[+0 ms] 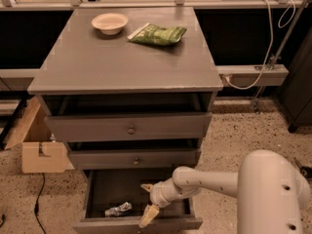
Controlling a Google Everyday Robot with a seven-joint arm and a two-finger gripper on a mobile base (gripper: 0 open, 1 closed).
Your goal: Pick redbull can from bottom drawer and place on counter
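The bottom drawer (100, 188) is pulled open at the foot of the grey cabinet. The redbull can (118, 209), small, silvery and crinkled, lies on its side on the dark drawer floor near the front left. My gripper (147, 201) hangs inside the drawer to the right of the can, a short gap away from it. Its pale fingers are spread, one pointing up and one down, with nothing between them. The counter (117, 57) is the cabinet's flat grey top.
A white bowl (109, 23) and a green snack bag (158, 34) sit at the back of the counter. Two shallower drawers with knobs (130, 129) stand slightly open above. A cardboard box (41, 155) lies on the floor left. A cable runs at the right.
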